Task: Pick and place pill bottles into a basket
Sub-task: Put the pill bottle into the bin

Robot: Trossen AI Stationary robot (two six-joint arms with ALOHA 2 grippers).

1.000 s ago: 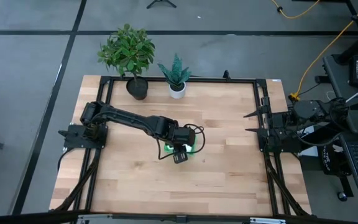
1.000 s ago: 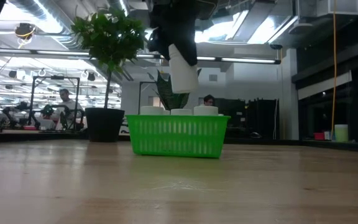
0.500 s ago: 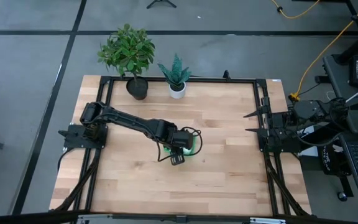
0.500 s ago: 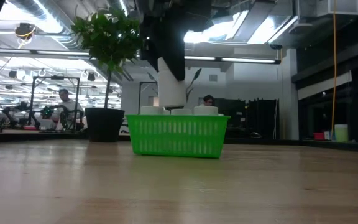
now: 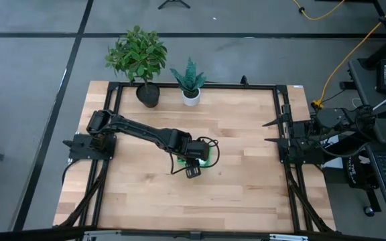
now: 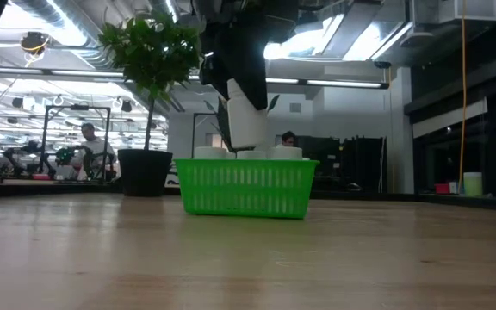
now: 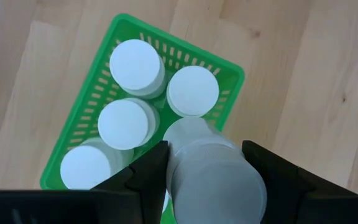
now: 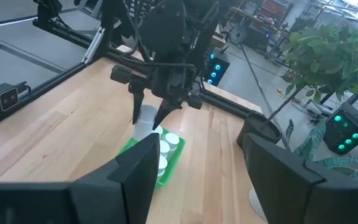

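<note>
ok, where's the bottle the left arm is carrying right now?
In the left gripper, shut on it: the held bottle hangs just above the green basket near table centre, over the open gap among five bottles already seated.

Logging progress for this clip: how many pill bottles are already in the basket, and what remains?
Done: five small white capped pill bottles stand in the bright green plastic basket, per the left wrist view. In hand: the left gripper holds another white bottle just above the basket, not yet released. Left: setting it down; no other loose bottle shows on the wooden table. The right gripper waits at the table's right edge.
</note>
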